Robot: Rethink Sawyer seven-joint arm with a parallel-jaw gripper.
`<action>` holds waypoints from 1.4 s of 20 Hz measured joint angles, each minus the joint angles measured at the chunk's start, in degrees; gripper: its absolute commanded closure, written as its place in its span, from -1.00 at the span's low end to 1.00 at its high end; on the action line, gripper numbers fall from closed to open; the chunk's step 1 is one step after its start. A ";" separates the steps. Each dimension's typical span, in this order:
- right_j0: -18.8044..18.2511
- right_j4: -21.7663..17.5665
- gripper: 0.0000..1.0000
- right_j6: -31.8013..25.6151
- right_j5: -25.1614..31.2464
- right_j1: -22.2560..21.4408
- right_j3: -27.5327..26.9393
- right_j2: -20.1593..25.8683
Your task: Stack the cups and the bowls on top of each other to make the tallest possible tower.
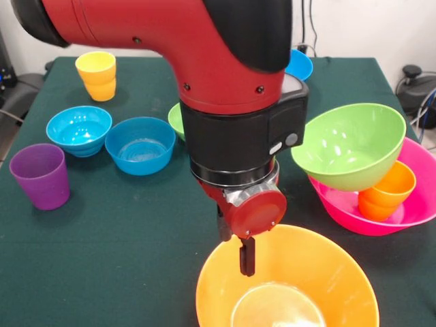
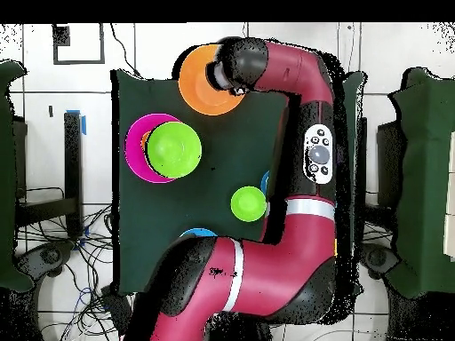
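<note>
My gripper (image 1: 245, 257) hangs at the far rim of the large orange bowl (image 1: 293, 289), which sits at the table's near edge; the same gripper (image 2: 216, 76) and orange bowl (image 2: 197, 87) appear at the top of the overhead view. The arm hides how the gripper meets the rim. To the right stands the tower: a large pink bowl (image 1: 413, 214) holds an orange cup (image 1: 390, 193), and a green bowl (image 1: 349, 144) leans tilted on that cup. Overhead, the green bowl (image 2: 174, 149) covers most of the pink bowl (image 2: 135, 153).
On the left stand a purple cup (image 1: 40, 176), a cyan bowl (image 1: 79, 129), a blue bowl (image 1: 140, 145) and a yellow cup (image 1: 96, 75). A small green bowl (image 1: 176, 120) peeks from behind the arm. Another blue bowl (image 1: 300, 65) sits at the back.
</note>
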 measured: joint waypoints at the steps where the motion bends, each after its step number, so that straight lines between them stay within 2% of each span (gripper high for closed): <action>1: -0.05 0.00 -1.00 0.00 -0.33 -0.23 1.03 0.00; 12: -1.43 0.19 -1.00 -0.06 -0.57 -3.72 9.75 0.63; 17: -3.66 0.21 -1.00 -0.08 -0.57 -5.98 13.35 1.34; 28: -5.22 0.05 -1.00 -0.08 -1.00 -7.14 15.14 1.36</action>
